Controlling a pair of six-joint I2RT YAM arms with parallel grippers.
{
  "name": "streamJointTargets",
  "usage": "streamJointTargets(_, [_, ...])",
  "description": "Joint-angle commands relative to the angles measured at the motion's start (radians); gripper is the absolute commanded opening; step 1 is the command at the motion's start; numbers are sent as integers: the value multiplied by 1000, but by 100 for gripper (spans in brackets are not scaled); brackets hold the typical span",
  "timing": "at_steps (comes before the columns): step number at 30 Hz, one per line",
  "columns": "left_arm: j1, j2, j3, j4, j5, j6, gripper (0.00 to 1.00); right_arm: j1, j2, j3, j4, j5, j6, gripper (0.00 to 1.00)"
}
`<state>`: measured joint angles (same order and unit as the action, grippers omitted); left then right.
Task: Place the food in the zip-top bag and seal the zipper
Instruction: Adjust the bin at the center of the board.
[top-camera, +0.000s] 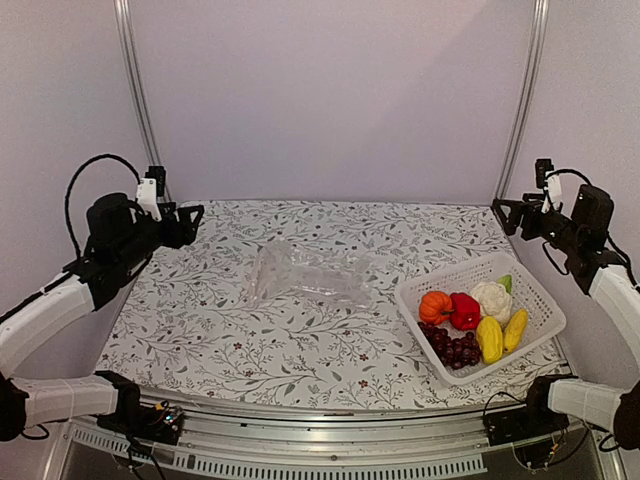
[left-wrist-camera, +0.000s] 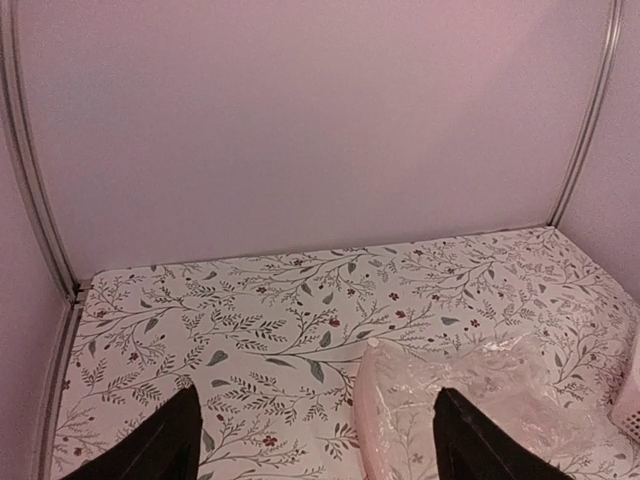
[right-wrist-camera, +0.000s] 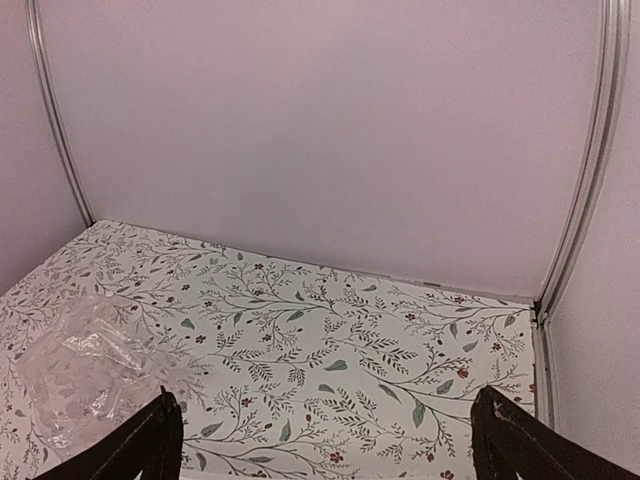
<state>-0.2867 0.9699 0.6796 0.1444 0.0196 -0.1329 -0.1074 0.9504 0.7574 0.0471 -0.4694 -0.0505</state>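
Food (top-camera: 465, 318) sits untouched while your left gripper (top-camera: 193, 213), mid-left, and right gripper (top-camera: 505, 209), mid-right, hang raised with fingers spread wide, holding nothing. Between them the clear zip-top bag (top-camera: 310, 275) lies crumpled at centre frame. At lower right, the pumpkin (top-camera: 435, 305), red pepper (top-camera: 464, 311), cauliflower (top-camera: 491, 298), grapes (top-camera: 455, 348) and yellow pieces (top-camera: 490, 338) fill the white mesh basket (top-camera: 455, 272).

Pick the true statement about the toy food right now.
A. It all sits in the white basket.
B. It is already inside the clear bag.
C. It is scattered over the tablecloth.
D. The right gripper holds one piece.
A: the top view shows the food gathered inside the white basket, while the clear bag lies apart from it at mid-table.
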Motion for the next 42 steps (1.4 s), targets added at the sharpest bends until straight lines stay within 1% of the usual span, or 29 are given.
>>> streamJointTargets(1, [-17,-2,-11,15,36,-7,79,-8,27,22,-43,-125,-46,99])
streamJointTargets(2, [-20,0,-11,12,38,-6,79,-7,34,29,-77,-182,-94,99])
streamJointTargets(3, [-22,3,-9,9,39,-6,79,9,40,34,-94,-191,-106,98])
streamJointTargets(5, [-28,9,-7,6,42,-3,78,84,68,70,-190,-184,-129,95])
streamJointTargets(12, [-41,28,2,-9,43,0,78,440,161,177,-474,36,-335,92])
streamJointTargets(14, [-45,31,3,-13,40,2,78,513,186,196,-553,47,-363,90])
streamJointTargets(16, [-48,33,3,-14,38,2,77,565,209,189,-607,28,-392,91])
streamJointTargets(20, [-51,37,6,-19,39,5,78,642,241,127,-637,81,-426,90])
streamJointTargets(24, [-52,43,8,-25,37,5,77,709,302,124,-691,125,-424,87])
streamJointTargets(29, [-53,56,14,-28,35,13,78,752,361,178,-738,134,-409,85])
streamJointTargets(34, [-53,54,19,-39,37,15,77,804,487,250,-819,222,-394,80])
streamJointTargets(38, [-53,47,18,-40,51,18,78,854,562,288,-854,220,-394,76])
streamJointTargets(40, [-54,47,21,-43,49,18,78,866,589,308,-858,227,-397,68])
streamJointTargets(42, [-53,46,20,-43,49,17,78,874,618,334,-869,243,-404,56])
